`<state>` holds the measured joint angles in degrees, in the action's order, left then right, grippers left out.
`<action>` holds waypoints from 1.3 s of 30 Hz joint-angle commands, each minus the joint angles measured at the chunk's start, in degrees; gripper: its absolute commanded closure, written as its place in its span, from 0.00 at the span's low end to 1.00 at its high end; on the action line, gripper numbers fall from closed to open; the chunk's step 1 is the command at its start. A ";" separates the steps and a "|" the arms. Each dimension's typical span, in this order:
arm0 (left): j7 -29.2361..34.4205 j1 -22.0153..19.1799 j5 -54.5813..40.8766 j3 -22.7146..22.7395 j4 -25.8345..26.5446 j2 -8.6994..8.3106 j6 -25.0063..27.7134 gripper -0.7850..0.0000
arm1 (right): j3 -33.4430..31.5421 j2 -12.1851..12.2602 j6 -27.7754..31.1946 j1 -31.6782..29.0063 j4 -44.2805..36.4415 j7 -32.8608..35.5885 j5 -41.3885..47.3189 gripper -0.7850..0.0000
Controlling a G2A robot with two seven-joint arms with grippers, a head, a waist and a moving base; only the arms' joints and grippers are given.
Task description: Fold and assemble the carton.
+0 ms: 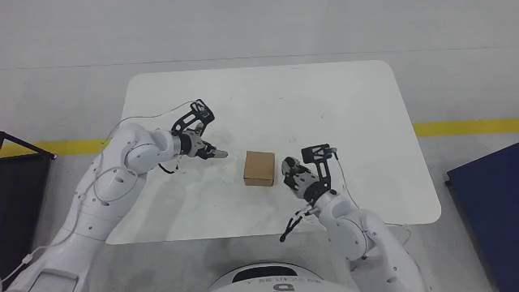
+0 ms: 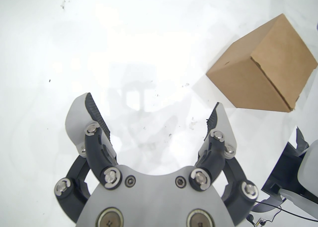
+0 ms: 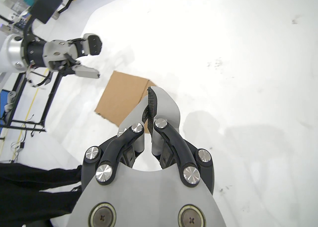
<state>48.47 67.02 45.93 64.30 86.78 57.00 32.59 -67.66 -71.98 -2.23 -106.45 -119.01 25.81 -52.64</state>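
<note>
A small brown carton (image 1: 259,168) stands closed on the white table (image 1: 324,105), near the front middle. In the left wrist view the carton (image 2: 263,74) shows a folded lid seam. My left gripper (image 1: 217,153) hovers just left of the carton, apart from it, and its fingers (image 2: 93,111) are open with only bare table between them. My right gripper (image 1: 289,175) is close to the carton's right side, shut with nothing held; its fingertips (image 3: 151,96) overlap the carton (image 3: 121,97) in the right wrist view. The left gripper (image 3: 85,72) shows beyond the carton there.
The table's front edge (image 1: 268,235) runs well behind both grippers. A yellow floor line (image 1: 466,126) crosses past the table. A blue panel (image 1: 491,203) stands at the right, a black stand (image 1: 20,178) at the left.
</note>
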 commanded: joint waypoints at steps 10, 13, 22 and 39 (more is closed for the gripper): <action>-0.07 1.46 0.04 1.47 0.98 -0.70 0.58 0.00 | 7.65 0.30 8.44 5.16 4.42 15.29 4.77 1.00; -0.04 1.85 0.18 2.11 1.29 -0.93 0.58 0.00 | 9.84 -0.28 4.21 9.44 9.09 15.32 2.65 1.00; -0.68 4.74 0.40 5.47 2.77 -1.93 0.17 0.00 | 11.65 -1.64 -3.73 15.51 14.56 7.79 2.81 1.00; -5.96 12.64 -2.75 14.68 6.11 -3.99 5.96 0.00 | 3.51 0.49 -9.88 -2.62 -6.14 -12.11 -8.51 0.73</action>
<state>42.57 79.63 43.22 78.95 92.90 53.02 38.52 -64.14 -71.50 -12.09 -109.03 -125.14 13.97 -61.13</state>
